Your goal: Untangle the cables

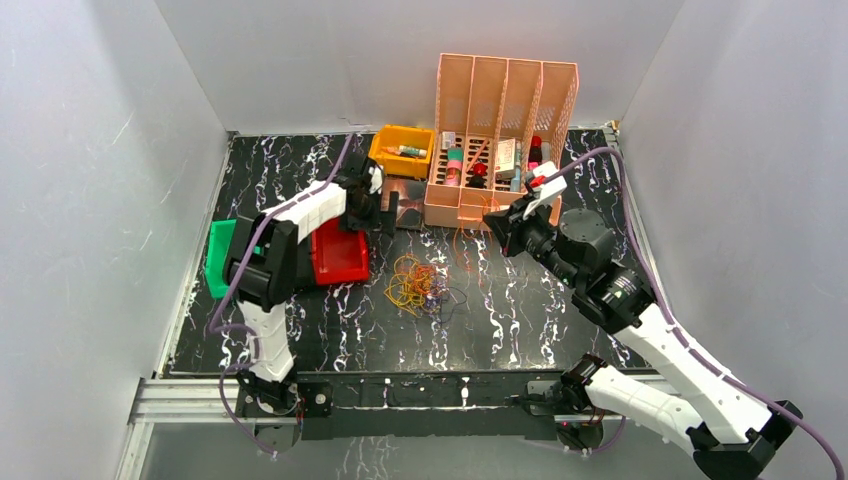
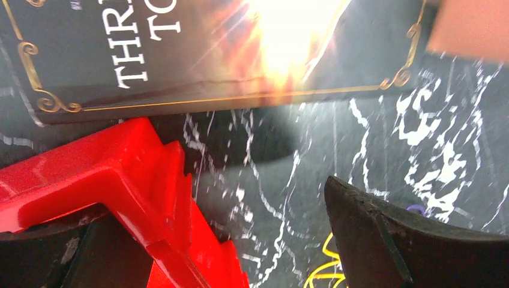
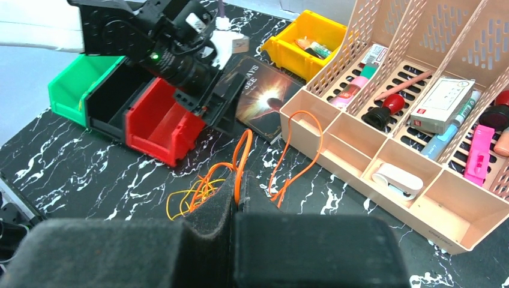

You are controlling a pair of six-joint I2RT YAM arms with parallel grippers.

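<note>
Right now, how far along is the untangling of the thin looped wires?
Done: one orange wire looks separated; the tangle of thin yellow, orange and purple wires lies in one heap on the black marbled table. In hand: the right gripper is shut on a thin orange wire loop hanging free of that heap. The left gripper is open, empty, beside the red plastic bin. Left: pulling the rest free.

Bright, even light; hot glare on the book [image 2: 222, 54], nearby edges perhaps blurred.

Plain white walls [image 1: 90, 150] enclose a black tabletop [image 1: 520, 330] veined with white marbling, under bright, even light.
</note>
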